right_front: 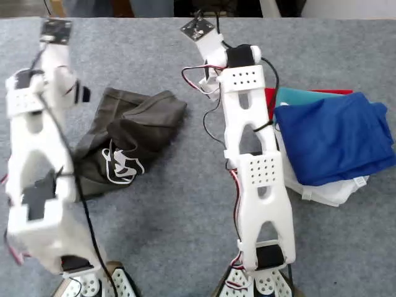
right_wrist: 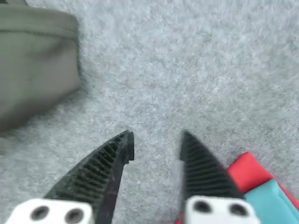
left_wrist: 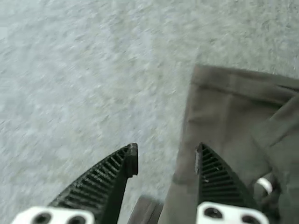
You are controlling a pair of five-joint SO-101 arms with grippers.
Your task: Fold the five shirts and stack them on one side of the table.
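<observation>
- While my left gripper (left_wrist: pixel 166 161) hangs open over the edge of the dark shirt (left_wrist: pixel 233 130), my right gripper (right_wrist: pixel 156 140) gapes above the table (right_wrist: pixel 187 70).
- I see the folded stack (right_front: pixel 334 142) just beside it.

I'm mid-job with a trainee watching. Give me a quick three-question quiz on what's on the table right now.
1. Multiple choice: which colour of shirt tops the stack? A white, B blue, C red.
2. True or false: the left gripper is shut on the dark shirt.
3. Count: how many shirts show in the stack?

Key:
1. B, the blue shirt.
2. False: its jaws stand open at the shirt's edge, holding nothing.
3. Four: blue, white, teal and red.
</observation>
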